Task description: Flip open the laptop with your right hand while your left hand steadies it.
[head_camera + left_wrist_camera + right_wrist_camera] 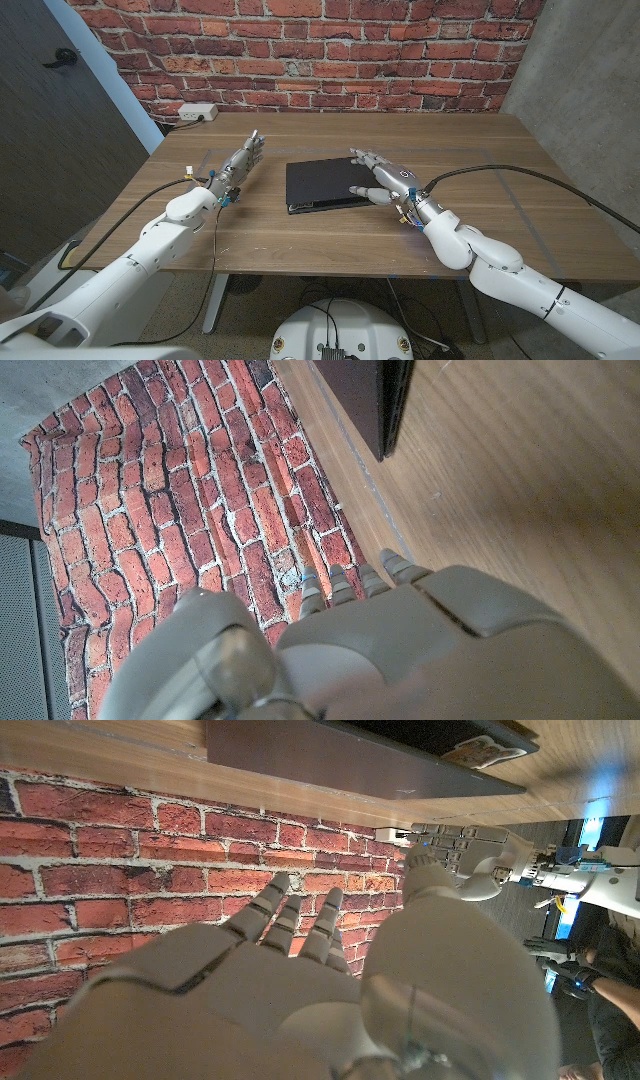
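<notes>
The right hand (280, 990) is showing its grey back, its fingers (285, 920) reaching out straight and slightly apart, holding nothing. Beyond them a red brick wall (110, 850) is standing behind the wooden worktop (120, 750). The slightly open dark laptop (330, 755) is lying flat on that worktop, a small sticker (478, 752) showing on it near one corner. The left hand (460, 855) is hovering past the laptop, fingers extended. A person's arm (610, 1000) is showing at the edge.
</notes>
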